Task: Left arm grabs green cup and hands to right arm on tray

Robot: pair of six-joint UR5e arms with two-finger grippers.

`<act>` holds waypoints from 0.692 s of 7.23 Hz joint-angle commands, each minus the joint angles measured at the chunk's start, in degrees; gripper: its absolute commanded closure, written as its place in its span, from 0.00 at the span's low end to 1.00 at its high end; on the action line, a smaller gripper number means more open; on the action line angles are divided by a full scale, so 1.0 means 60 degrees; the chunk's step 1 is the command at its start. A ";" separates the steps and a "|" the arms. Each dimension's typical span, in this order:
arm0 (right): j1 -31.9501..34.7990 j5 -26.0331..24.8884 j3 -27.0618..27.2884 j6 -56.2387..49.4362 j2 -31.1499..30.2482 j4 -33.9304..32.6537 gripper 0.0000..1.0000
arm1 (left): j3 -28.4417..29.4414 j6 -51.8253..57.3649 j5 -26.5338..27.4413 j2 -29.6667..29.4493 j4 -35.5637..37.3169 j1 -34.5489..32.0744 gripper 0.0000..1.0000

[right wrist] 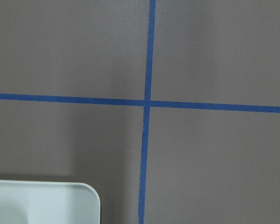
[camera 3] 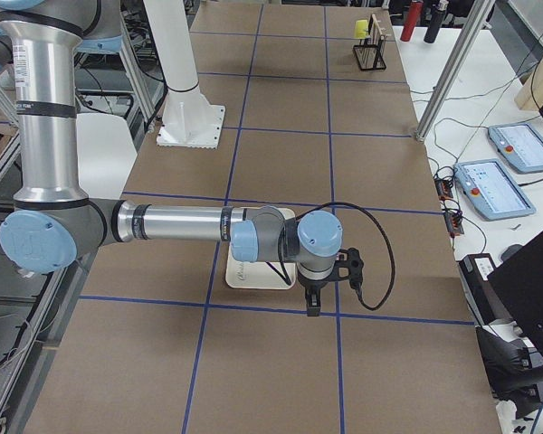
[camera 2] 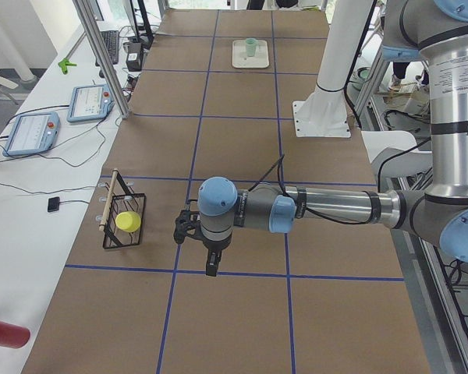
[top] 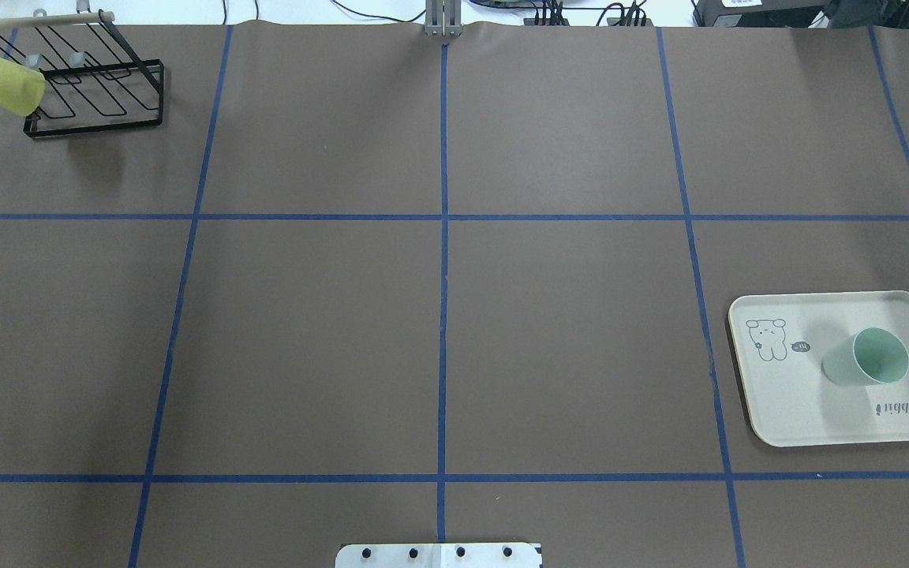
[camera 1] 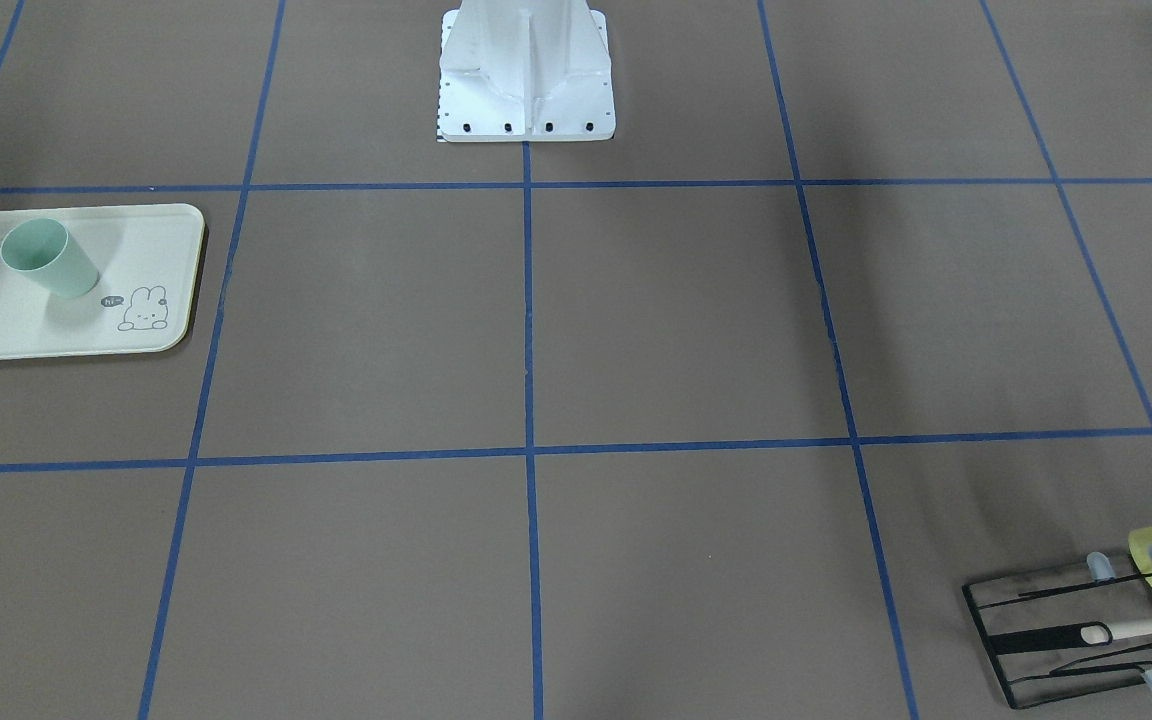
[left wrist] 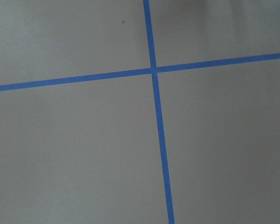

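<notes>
The green cup point(top: 867, 359) stands on the tray point(top: 786, 410), so the job looks done; I cannot tell if the left claw point(camera 2: 211, 269) or right claw point(camera 3: 312, 306) is wide or narrow, and both should move off without bumping it.

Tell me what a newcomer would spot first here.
The green cup stands upright on the tray on the robot's right. At the far left corner a yellow-green cup sits on the black wire rack. The left arm and right arm reach over the table, the right one over the tray's edge.
</notes>
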 commanded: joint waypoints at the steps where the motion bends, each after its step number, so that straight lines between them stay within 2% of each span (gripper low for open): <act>1: -0.0051 0.0000 -0.0108 0.0004 -0.0026 0.0149 0.00 | 0.0448 0.0005 -0.0003 -0.0413 -0.0037 0.0007 0.00; 5: -0.0051 0.0015 -0.0108 0.0033 -0.0070 0.0149 0.00 | 0.0569 0.0005 -0.0003 -0.0679 -0.0081 -0.0007 0.00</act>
